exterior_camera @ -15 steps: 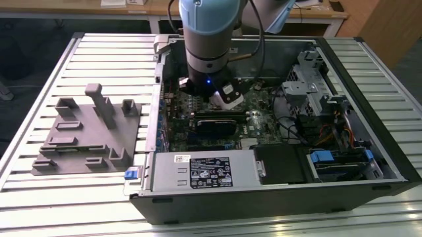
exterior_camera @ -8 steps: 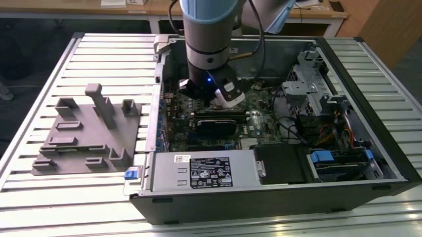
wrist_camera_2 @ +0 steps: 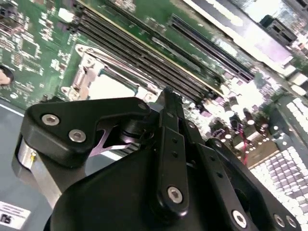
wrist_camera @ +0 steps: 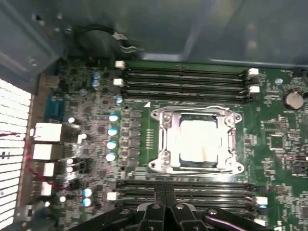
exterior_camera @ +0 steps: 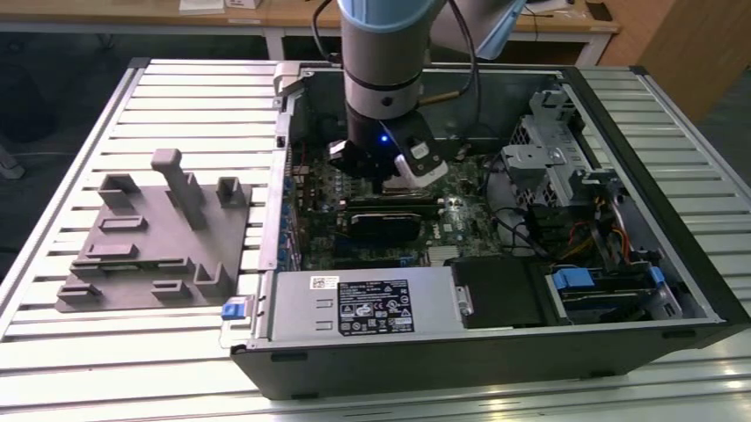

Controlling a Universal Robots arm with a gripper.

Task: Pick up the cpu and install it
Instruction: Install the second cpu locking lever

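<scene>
Grey fixture plate (exterior_camera: 147, 255) sits on the slatted bench (exterior_camera: 70, 158) toward the exterior view's left edge, with several upright pegs and blocks on it. Just beside it on the exterior view's right, one open computer case (exterior_camera: 657, 132) lies on its side, taking most of the bench. One power supply box (exterior_camera: 364, 303) with a white label is along the case's near edge, a thin black card upright in a slot in the middle of the board. One arm (exterior_camera: 382, 53) comes straight down into the case, hand (exterior_camera: 375, 176) low over the motherboard (wrist_camera: 96, 96). In the first wrist view the cpu (wrist_camera: 198, 142) sits inside its metal socket frame (wrist_camera: 166, 139), silvery top showing, apart from the hand (wrist_camera: 165, 192). Four memory slots (wrist_camera: 185, 79) run along one side of the socket, more slots (wrist_camera: 192, 190) along the other side next to the fingertips. Fingers pressed together, holding nothing; same in the second wrist view, hand (wrist_camera_2: 166, 96).
</scene>
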